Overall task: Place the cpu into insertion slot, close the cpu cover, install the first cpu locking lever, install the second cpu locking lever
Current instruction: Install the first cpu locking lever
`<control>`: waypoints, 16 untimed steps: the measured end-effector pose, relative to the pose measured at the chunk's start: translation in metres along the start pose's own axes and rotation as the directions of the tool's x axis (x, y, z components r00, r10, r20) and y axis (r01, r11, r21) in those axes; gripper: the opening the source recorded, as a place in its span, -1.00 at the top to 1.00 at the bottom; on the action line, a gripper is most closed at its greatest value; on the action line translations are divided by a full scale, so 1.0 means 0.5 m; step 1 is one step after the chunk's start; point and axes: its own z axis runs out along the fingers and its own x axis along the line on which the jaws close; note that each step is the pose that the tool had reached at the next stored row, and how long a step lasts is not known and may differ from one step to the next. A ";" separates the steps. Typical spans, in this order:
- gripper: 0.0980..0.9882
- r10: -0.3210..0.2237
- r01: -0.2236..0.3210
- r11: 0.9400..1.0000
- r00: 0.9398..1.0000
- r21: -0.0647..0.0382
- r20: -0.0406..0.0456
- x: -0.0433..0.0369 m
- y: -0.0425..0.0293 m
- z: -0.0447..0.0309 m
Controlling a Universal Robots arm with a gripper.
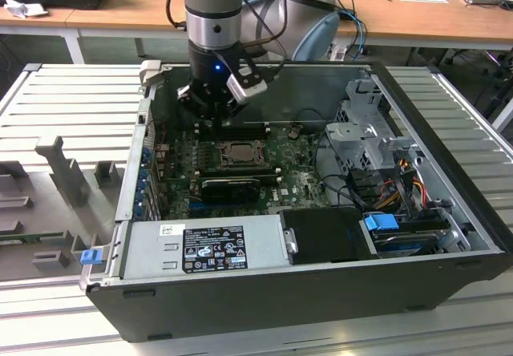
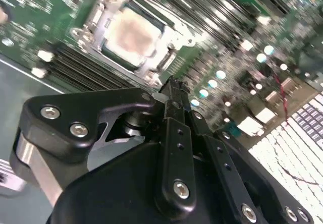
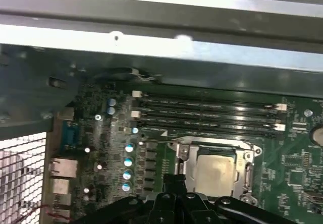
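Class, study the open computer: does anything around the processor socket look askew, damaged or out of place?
Nothing stands out. The cpu lies flat and square, framed by the cpu cover, and the memory slots beside it run straight and parallel. The pincer hangs close beside the socket.
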 end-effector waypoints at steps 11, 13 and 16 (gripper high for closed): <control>0.98 0.000 0.000 1.000 1.000 0.000 0.000 0.055 0.031 0.001; 0.98 0.000 0.000 1.000 1.000 0.000 0.000 0.055 0.040 0.002; 0.98 0.000 0.000 1.000 1.000 0.000 0.000 0.054 0.055 0.002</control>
